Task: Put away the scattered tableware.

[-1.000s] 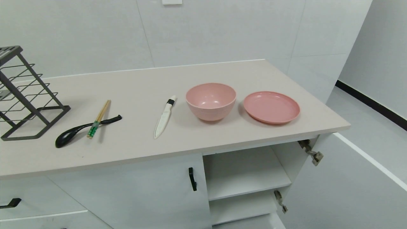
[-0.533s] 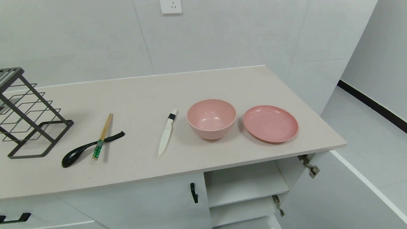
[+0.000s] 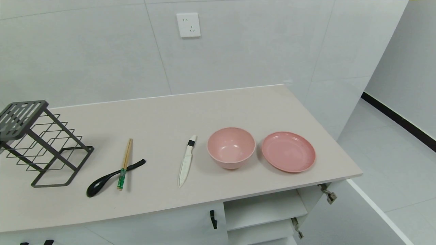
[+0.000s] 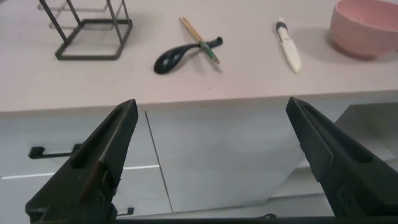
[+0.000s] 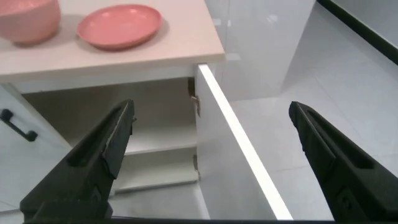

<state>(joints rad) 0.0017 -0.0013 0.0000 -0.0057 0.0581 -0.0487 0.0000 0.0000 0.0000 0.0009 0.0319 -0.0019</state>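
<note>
Head view, 12 o'clock = toward the back wall. The counter (image 3: 204, 109) carries six items in a rough row.

- Wire rack (image 3: 44, 143): far left, standing.
- Black spoon (image 3: 110, 177): at 3 o'clock of the rack, apart from it. Scoop end points to 8 o'clock, handle to 2 o'clock.
- Chopsticks (image 3: 125, 160): a pair lying side by side across the spoon's handle, green ends toward 6 o'clock.
- Knife (image 3: 186, 163): white, at 3 o'clock of the spoon and well apart from it, pointed end toward 6 o'clock.
- Pink bowl (image 3: 231, 148): upright, just beside the knife at its 3 o'clock, not touching.
- Pink plate (image 3: 288, 151): at 3 o'clock of the bowl with a thin gap between them, near the counter's right end.

A wall outlet (image 3: 188, 25) sits at 12 o'clock of the knife. At 6 o'clock of the bowl and plate the cabinet is open, with a shelf (image 3: 265, 208) visible.

Left wrist view: the left gripper (image 4: 211, 168) is spread wide and empty, above counter height, facing the closed cabinet fronts.

Right wrist view: the right gripper (image 5: 211, 162) is spread wide and empty, facing the open cabinet and the edge of its door (image 5: 236, 143).
</note>
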